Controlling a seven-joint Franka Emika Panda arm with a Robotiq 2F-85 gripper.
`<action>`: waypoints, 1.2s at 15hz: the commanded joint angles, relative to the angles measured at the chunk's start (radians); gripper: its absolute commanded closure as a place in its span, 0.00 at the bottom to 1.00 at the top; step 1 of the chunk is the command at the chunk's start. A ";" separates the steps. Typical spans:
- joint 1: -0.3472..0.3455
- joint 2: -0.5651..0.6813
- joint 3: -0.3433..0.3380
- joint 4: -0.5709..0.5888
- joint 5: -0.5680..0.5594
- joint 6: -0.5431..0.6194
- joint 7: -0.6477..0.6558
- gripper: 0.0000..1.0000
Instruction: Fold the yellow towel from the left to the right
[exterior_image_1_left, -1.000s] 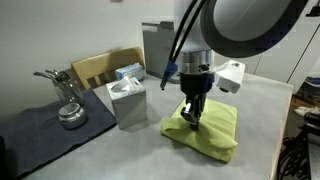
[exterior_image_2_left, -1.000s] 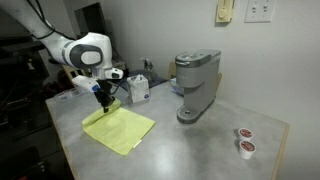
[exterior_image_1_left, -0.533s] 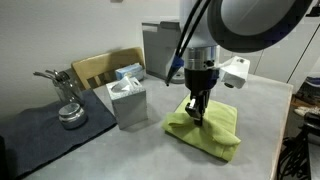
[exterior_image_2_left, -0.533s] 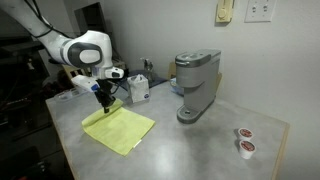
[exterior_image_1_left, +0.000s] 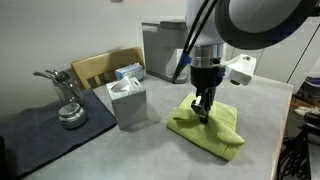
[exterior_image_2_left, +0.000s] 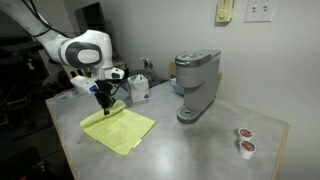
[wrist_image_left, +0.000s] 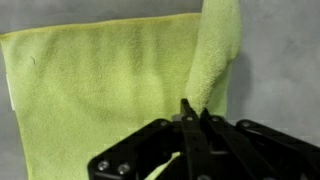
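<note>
Claw (wrist_image_left: 192, 108) clamped on a raised edge of the yellow towel (wrist_image_left: 100, 80), fingers pressed together on the cloth with no gap in wrist view. Towel lies directly under and ahead of me, flat on the grey table (exterior_image_2_left: 190, 150), except for a narrow strip that rises from my fingertips to the top of the wrist view. Plain yellow-green, soft, fuzzy nap, few wrinkles. Flat part's long side runs left to right across the wrist view; the lifted strip crosses it, pointing up. In an exterior view it sits as a diamond, one corner toward the camera. Grey tissue box (exterior_image_1_left: 127, 100) near the towel, dark grey mat (exterior_image_1_left: 45, 128) beyond it. Coffee machine (exterior_image_2_left: 197, 85) well apart.
</note>
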 joint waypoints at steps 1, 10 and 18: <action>-0.020 -0.049 -0.008 -0.051 -0.029 0.001 0.012 0.99; -0.032 -0.082 -0.038 -0.081 -0.090 -0.009 0.028 0.99; -0.049 -0.104 -0.028 -0.075 -0.123 -0.066 -0.090 0.99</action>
